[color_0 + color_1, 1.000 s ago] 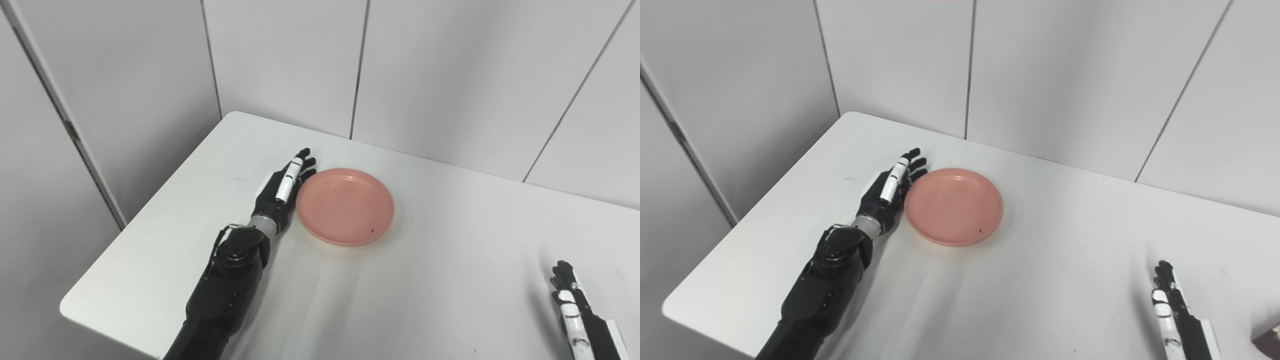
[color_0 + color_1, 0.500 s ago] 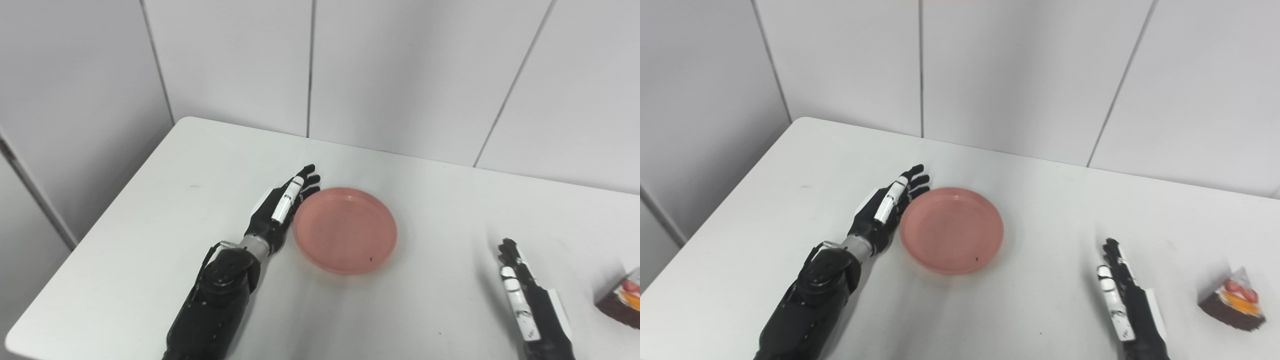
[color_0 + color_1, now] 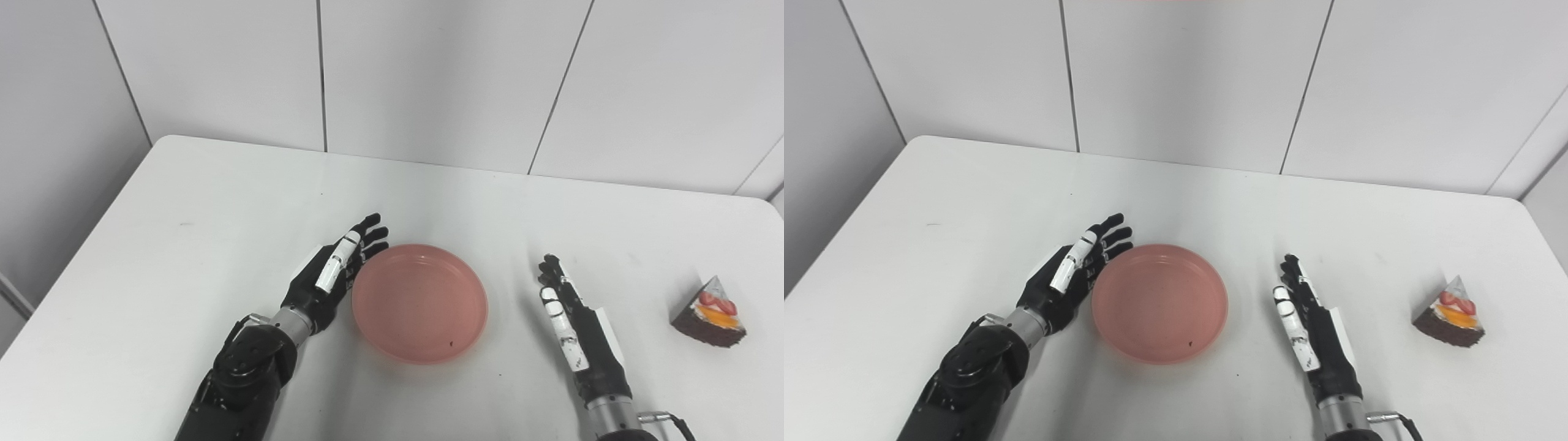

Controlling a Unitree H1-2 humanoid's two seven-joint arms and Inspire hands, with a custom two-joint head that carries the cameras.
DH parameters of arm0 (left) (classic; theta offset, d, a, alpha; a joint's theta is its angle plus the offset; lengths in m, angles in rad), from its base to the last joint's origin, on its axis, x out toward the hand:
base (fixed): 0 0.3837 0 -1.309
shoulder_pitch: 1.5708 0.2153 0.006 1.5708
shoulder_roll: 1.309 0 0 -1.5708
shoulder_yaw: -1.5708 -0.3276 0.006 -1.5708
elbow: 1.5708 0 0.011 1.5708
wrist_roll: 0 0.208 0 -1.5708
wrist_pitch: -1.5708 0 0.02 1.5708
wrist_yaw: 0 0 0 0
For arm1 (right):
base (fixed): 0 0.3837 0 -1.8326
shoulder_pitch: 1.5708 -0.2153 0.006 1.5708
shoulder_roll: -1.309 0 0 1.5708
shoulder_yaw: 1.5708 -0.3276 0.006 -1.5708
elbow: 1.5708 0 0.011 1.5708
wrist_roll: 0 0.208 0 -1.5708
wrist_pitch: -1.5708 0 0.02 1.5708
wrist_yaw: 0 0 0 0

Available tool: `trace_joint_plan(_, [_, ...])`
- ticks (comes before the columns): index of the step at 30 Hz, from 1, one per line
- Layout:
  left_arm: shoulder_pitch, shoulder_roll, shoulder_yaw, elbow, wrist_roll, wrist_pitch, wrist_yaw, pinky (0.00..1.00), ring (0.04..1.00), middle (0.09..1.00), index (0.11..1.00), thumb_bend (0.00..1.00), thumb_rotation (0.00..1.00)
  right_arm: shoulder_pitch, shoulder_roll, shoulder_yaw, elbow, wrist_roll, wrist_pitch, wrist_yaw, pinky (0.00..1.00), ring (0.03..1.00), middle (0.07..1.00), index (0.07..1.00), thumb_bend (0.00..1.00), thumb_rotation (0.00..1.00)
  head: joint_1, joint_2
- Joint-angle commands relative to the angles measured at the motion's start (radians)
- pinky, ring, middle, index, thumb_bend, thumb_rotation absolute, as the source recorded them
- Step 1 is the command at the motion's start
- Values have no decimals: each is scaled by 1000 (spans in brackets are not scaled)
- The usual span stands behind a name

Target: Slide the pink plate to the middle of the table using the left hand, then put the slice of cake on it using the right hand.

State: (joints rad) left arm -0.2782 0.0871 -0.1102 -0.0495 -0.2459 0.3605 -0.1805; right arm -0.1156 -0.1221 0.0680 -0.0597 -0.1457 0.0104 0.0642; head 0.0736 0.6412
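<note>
Mid-table: pink plate | left hand flat, fingers spread, against its left rim, grasping nothing

Pink plate, white table, dark-brown cake.

Pink plate sits mid-table. Left hand flat against its left rim, fingers straight (holding nothing). Right hand near the plate's right side, apart from it, fingers extended. Cake slice far right, untouched.
</note>
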Motion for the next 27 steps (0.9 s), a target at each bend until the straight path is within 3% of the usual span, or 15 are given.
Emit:
trace_joint_plan(1, [8, -15, -20, -32, -20, 21, -37, 920, 929, 948, 933, 381, 1000, -2, 8, 6, -35, -2, 20, 3, 913, 941, 947, 952, 215, 1000, -6, 1])
trace_joint_plan(8, [28, -20, -28, -38, 7, 22, -34, 931, 931, 945, 936, 389, 1000, -5, 13, 14, -44, -36, 46, -5, 926, 952, 952, 951, 256, 1000, -29, 5])
trace_joint_plan(13, [37, -21, -26, -22, 27, -1, -20, 946, 944, 966, 950, 392, 1000, -5, 25, 5, -40, -18, 31, -11, 933, 949, 950, 949, 233, 1000, -60, 7])
trace_joint_plan(20, [54, -15, -8, 57, 56, -95, -14, 904, 927, 950, 935, 406, 1000, -6, 17, 8, -57, -84, -39, -59, 907, 931, 935, 931, 355, 1000, -116, 4])
trace_joint_plan(27, [61, -15, 18, 105, 61, -150, -9, 896, 923, 940, 933, 411, 1000, -31, -15, 29, -109, -270, -62, -114, 844, 896, 916, 929, 537, 1000, -180, -9])
